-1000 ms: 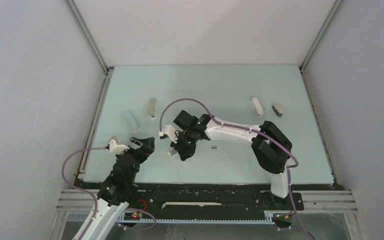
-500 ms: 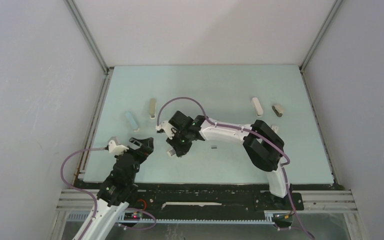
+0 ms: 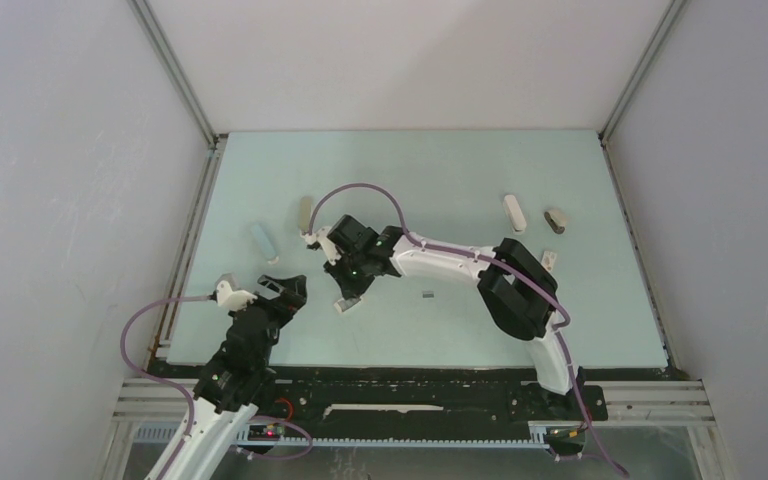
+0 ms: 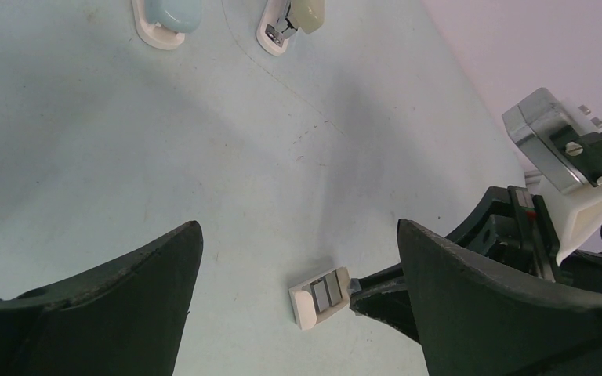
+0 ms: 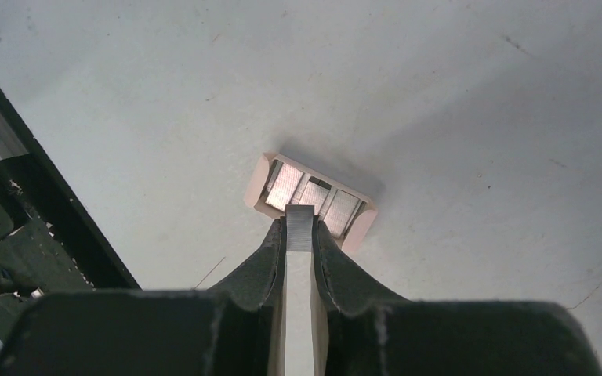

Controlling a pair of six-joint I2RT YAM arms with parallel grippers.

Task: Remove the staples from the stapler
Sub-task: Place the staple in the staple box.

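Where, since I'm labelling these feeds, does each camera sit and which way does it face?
Top external: above and behind the bases, looking down on the table; both arms, left gripper and right gripper, show.
Left wrist: on the left arm, looking over the table between its own open fingers.
Right wrist: on the right arm, looking down its fingers, pinched on the staples.
Shared: all three show the small box.

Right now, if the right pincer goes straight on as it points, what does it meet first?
The small open box holding staples, directly ahead of the right pincer. The staple strip it grips would get there first; it may already touch, depth is unclear.
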